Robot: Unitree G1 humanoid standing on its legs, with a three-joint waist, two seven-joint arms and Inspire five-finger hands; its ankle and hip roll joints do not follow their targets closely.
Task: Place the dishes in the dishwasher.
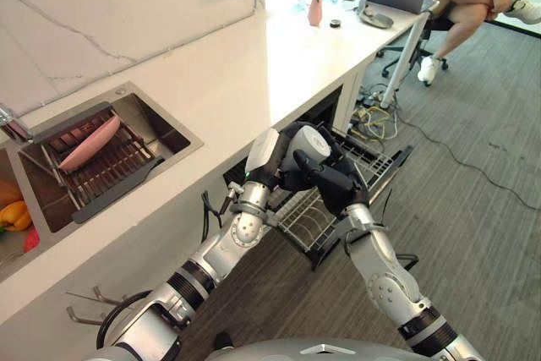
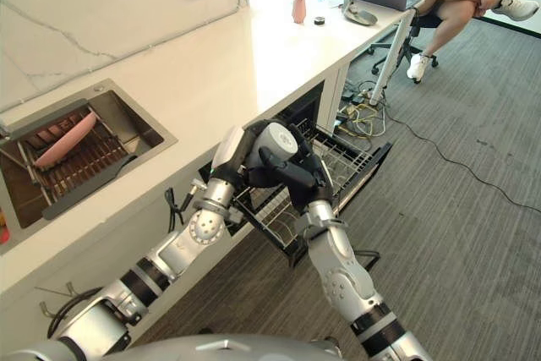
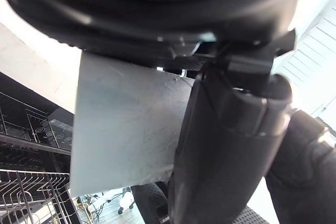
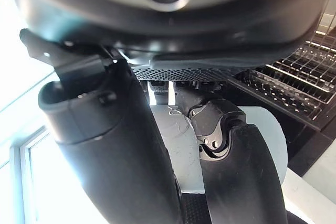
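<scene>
Both hands met above pulled-out dishwasher rack (image 1: 338,196) | left hand, fingers curled round a pale grey cup (image 1: 311,143), and right hand, still open at it | sink (image 1: 173,137), far left, held drying rack (image 1: 101,171) with pink plate (image 1: 89,143)

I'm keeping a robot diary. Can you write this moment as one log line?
stage: handover over open rack | cup: grey, gripped by left hand | left hand: shut on cup | right hand: open at cup | pink plate: in sink rack
</scene>
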